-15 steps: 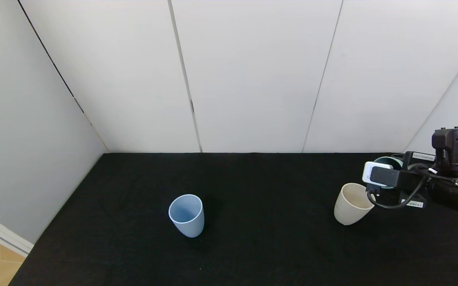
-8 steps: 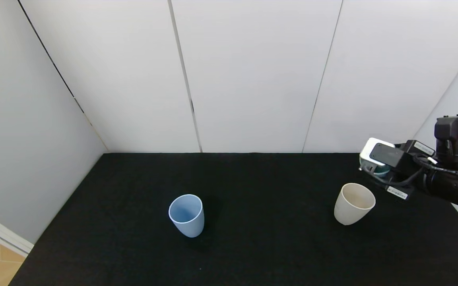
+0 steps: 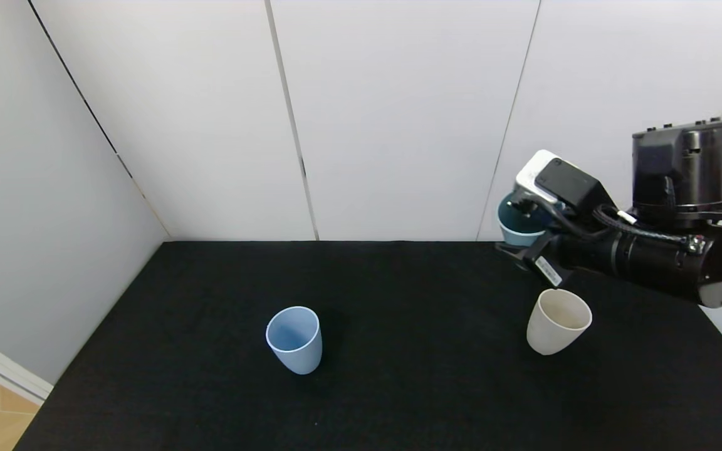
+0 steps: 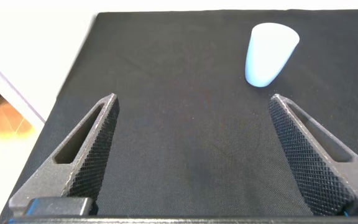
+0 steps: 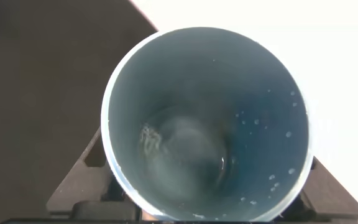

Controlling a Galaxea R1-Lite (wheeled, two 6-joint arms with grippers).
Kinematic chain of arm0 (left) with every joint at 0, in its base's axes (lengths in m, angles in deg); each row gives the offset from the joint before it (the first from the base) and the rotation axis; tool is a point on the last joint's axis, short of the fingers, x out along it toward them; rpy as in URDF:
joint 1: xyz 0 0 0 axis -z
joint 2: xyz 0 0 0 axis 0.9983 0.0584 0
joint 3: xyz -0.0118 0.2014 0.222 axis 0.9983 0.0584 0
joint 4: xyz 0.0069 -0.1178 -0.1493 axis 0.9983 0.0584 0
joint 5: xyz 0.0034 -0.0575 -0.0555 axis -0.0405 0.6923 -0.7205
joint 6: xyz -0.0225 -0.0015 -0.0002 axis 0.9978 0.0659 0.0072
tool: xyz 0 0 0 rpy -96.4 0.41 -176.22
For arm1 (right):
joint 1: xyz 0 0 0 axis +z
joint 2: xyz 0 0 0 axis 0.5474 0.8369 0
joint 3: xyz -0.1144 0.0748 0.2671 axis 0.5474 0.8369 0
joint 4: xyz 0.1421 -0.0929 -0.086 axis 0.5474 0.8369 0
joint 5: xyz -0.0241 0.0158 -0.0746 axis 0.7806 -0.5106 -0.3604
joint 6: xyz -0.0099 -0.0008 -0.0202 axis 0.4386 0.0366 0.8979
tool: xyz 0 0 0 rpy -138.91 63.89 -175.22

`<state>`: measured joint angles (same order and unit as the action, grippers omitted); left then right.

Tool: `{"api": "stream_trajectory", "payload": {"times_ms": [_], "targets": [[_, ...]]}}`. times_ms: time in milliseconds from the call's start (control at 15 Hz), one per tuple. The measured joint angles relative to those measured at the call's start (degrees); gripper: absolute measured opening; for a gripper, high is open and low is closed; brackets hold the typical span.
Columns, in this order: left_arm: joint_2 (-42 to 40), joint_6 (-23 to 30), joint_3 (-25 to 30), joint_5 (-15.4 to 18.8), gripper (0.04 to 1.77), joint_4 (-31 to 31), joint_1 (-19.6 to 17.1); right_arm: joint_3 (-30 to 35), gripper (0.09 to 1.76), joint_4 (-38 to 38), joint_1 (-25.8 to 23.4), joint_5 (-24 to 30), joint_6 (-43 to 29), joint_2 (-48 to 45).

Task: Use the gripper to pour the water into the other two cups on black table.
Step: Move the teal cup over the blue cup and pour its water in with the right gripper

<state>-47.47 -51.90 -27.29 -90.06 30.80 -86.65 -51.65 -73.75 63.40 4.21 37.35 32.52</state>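
Teal cup (image 3: 519, 227) is riding clenched in the right gripper (image 3: 524, 241); it should be levelled, then tipped slowly above the light blue cup at seven o'clock.

Head cam looks down and forward over the black table (image 3: 398, 351) toward the white wall panels (image 3: 398, 119). Left wrist cam sits low, facing across the table; both show the light blue cup (image 3: 294, 339) (image 4: 269, 53). Right wrist cam looks close-up, straight into the teal cup (image 5: 207, 121), also in head view (image 3: 517, 228).
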Motion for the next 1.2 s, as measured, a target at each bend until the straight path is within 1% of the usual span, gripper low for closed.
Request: {"api": "stream_trajectory", "payload": {"times_ms": [133, 400, 533, 733, 867, 1000, 1200], "targets": [[0.0, 0.0, 0.0, 0.0, 1.72, 0.0, 0.0, -4.3, 1.23, 1.1, 3.7, -0.1, -3.6, 2.1], [0.0, 0.0, 0.0, 0.0, 1.72, 0.0, 0.0, -10.4, 1.23, 1.2, 8.5, -1.2, -7.2, 8.1], [0.0, 0.0, 0.0, 0.0, 1.72, 0.0, 0.0, -13.4, 1.23, 1.2, 10.8, -3.1, -8.6, 11.6], [0.0, 0.0, 0.0, 0.0, 1.72, 0.0, 0.0, -18.8, 1.23, 1.3, 14.3, -8.6, -8.6, 17.2], [0.0, 0.0, 0.0, 0.0, 1.72, 0.0, 0.0, -22.9, 1.23, 1.3, 16.4, -11.5, -7.0, 20.7], [0.0, 0.0, 0.0, 0.0, 1.72, 0.0, 0.0, -26.1, 1.23, 1.2, 17.9, -15.0, -2.6, 23.9], [0.0, 0.0, 0.0, 0.0, 1.72, 0.0, 0.0, -29.2, 1.23, 0.7, 19.3, -19.5, 4.7, 28.1]]}}
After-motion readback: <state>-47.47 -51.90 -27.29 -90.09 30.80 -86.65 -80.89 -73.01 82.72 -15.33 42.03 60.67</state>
